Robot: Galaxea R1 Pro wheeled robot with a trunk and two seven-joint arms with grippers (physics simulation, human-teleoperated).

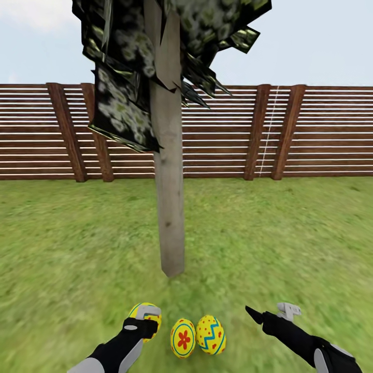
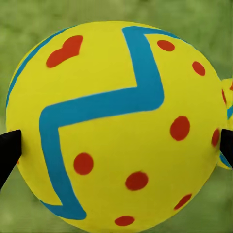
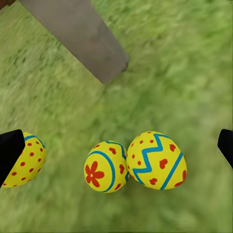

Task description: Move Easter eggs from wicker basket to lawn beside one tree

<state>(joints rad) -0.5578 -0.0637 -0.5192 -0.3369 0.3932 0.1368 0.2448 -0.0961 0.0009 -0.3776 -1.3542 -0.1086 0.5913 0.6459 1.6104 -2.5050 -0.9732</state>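
The tree stands straight ahead on the lawn, with its pale trunk base just beyond my arms. Two Easter eggs lie side by side on the grass near the trunk: the flower egg and a zigzag egg. My left gripper is shut on the third egg, low over the grass left of the pair, and its fingertips press both sides. To the right of the eggs my right gripper hovers open and holds nothing. The wicker basket is out of view.
A brown slatted fence closes the garden behind the tree. Dark blotched foliage hangs over the trunk's left side. Grass stretches to the left and right of the trunk.
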